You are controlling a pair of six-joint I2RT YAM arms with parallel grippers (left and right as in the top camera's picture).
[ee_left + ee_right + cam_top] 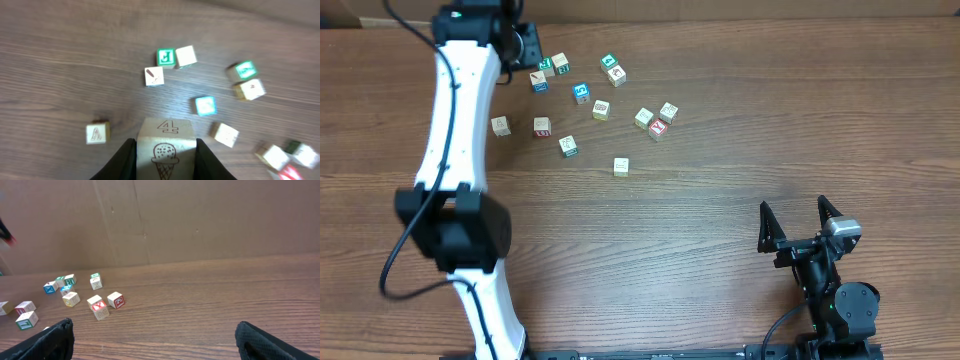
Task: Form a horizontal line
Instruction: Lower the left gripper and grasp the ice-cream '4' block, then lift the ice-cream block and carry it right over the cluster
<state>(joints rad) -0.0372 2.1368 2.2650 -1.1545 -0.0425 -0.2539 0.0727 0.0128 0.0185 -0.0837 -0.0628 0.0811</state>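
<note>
My left gripper point(166, 162) is shut on a pale cube point(166, 142) with an ice-cream cone on its side and a 4 on top, held above the table. In the overhead view the left gripper point(525, 45) is at the far left of the table, beside the cube cluster, and the held cube is hidden. No straight row of cubes shows. A green-edged cube point(165, 57) touches a pale cube point(186, 56), and a blue-edged cube point(539, 82) lies just off them. My right gripper point(802, 215) is open and empty at the near right.
Several loose cubes lie scattered across the far middle of the wooden table point(720, 200): a blue one point(581, 92), a red one point(658, 129), a pale one point(621, 166) nearest the front. A cardboard wall point(200, 220) stands behind the table.
</note>
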